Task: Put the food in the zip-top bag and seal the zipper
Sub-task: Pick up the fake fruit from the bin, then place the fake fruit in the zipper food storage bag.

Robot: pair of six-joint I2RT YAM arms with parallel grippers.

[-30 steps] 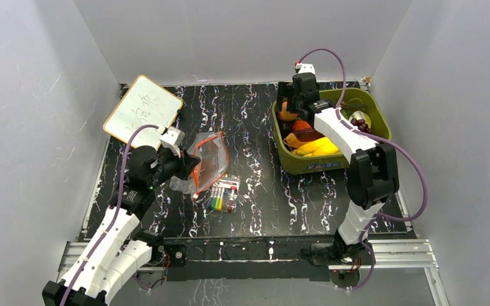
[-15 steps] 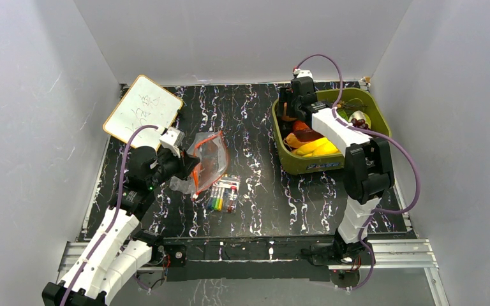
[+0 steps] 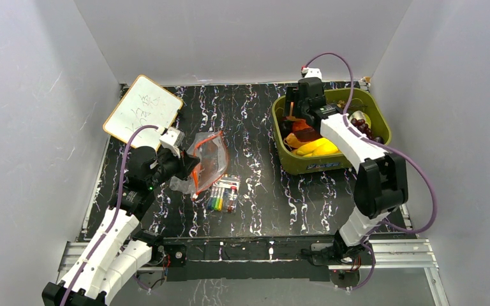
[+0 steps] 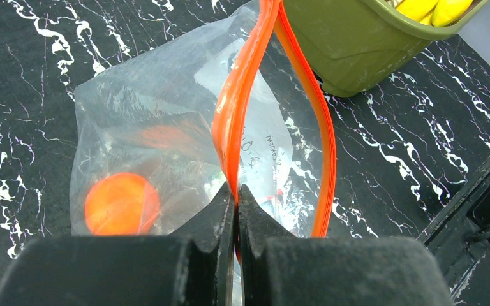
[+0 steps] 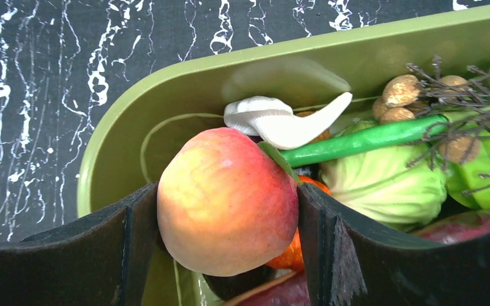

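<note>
Well, your right gripper [image 5: 228, 217] sat in a corner of the bin [image 5: 166, 95], the wall close on one side, a white mushroom [image 5: 274, 118], a green stalk [image 5: 357, 140] and a cabbage [image 5: 383, 182] crowding the other. Its fingers [image 5: 134, 248] clasped a peach [image 5: 223, 185] between them. Well apart, past the markers [image 3: 223, 194], your left gripper [image 4: 236, 197] pinched the zipper [image 4: 239, 108] tight; the bag [image 4: 153, 121] gaped before it, an orange disc printed on its plastic.

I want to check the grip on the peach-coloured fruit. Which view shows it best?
Right wrist: the peach sits large, pressed between both fingers over the green bin. In top external the right arm mostly hides it; left wrist shows only the bin's corner.
</note>
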